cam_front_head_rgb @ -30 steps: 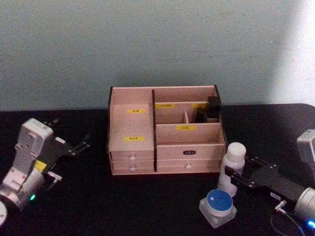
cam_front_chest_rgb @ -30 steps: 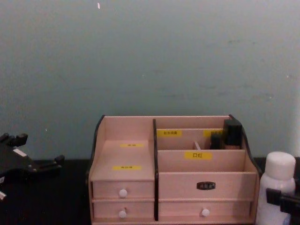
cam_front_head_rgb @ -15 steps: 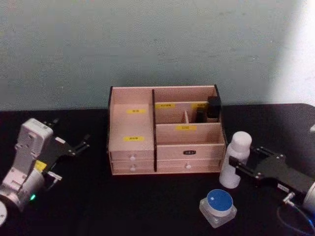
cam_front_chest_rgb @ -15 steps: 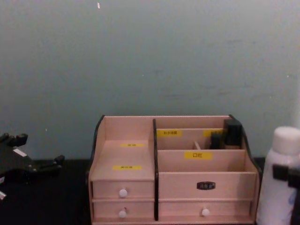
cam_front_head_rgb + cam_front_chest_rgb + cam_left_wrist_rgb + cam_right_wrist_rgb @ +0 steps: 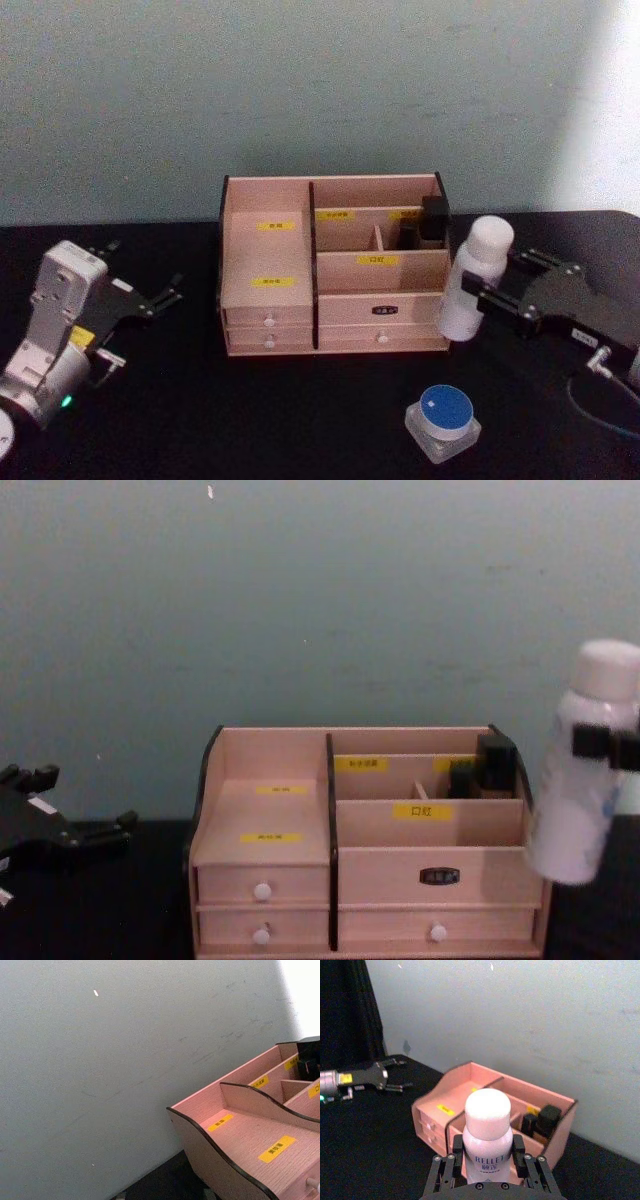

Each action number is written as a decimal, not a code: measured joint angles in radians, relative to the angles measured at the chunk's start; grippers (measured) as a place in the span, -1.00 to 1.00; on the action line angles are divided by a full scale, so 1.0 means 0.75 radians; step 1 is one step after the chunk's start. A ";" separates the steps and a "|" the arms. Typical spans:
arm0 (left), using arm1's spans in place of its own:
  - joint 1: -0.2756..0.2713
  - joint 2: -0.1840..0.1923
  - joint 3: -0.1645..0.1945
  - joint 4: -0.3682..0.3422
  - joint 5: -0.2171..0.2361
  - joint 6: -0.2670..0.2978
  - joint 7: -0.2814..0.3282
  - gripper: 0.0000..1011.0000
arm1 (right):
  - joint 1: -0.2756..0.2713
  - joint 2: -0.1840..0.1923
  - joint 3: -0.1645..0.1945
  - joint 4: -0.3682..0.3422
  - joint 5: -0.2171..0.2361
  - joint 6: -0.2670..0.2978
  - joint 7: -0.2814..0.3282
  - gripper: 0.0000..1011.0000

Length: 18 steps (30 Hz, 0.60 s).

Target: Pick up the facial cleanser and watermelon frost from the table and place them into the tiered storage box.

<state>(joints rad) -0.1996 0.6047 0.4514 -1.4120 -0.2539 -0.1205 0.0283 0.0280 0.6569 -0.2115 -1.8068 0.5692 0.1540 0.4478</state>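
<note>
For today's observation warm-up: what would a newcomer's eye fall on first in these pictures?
First, the tall white bottle gripped in the right hand, held slightly tilted above the black table by the right end of the pink wooden box. Next, the blue-lidded jar standing alone on the table in front. The left hand rests open far to the left.

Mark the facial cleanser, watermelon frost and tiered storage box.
facial cleanser (image 5: 459,307), head view, lower bottle body
watermelon frost (image 5: 444,407), head view, blue lid
tiered storage box (image 5: 345,308), head view, front panel
</note>
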 joint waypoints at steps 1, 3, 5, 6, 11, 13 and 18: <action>0.000 0.000 0.000 0.000 0.000 0.000 0.000 0.98 | 0.019 -0.001 -0.009 -0.002 0.005 0.005 0.000 0.17; 0.000 0.000 0.000 0.000 0.000 0.000 0.000 0.98 | 0.043 -0.004 -0.021 -0.001 0.006 0.009 0.000 0.17; 0.000 0.000 0.000 0.000 0.000 0.000 0.000 0.98 | 0.084 -0.013 -0.042 0.011 0.007 0.017 -0.001 0.17; 0.000 0.000 0.000 0.000 0.000 0.000 0.000 0.98 | 0.101 -0.018 -0.052 0.017 0.006 0.020 -0.002 0.17; 0.000 0.000 0.000 0.000 0.000 0.000 0.000 0.98 | 0.200 -0.056 -0.103 0.069 0.001 0.036 -0.014 0.17; 0.000 0.000 0.000 0.000 0.000 0.000 0.000 0.98 | 0.254 -0.082 -0.130 0.106 -0.008 0.043 -0.022 0.17; 0.000 0.000 0.000 0.000 0.000 0.000 0.000 0.98 | 0.372 -0.153 -0.191 0.204 -0.035 0.057 -0.041 0.17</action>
<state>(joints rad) -0.1995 0.6047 0.4514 -1.4120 -0.2539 -0.1205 0.0283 0.3068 0.5422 -0.3546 -1.6539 0.5428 0.1966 0.4169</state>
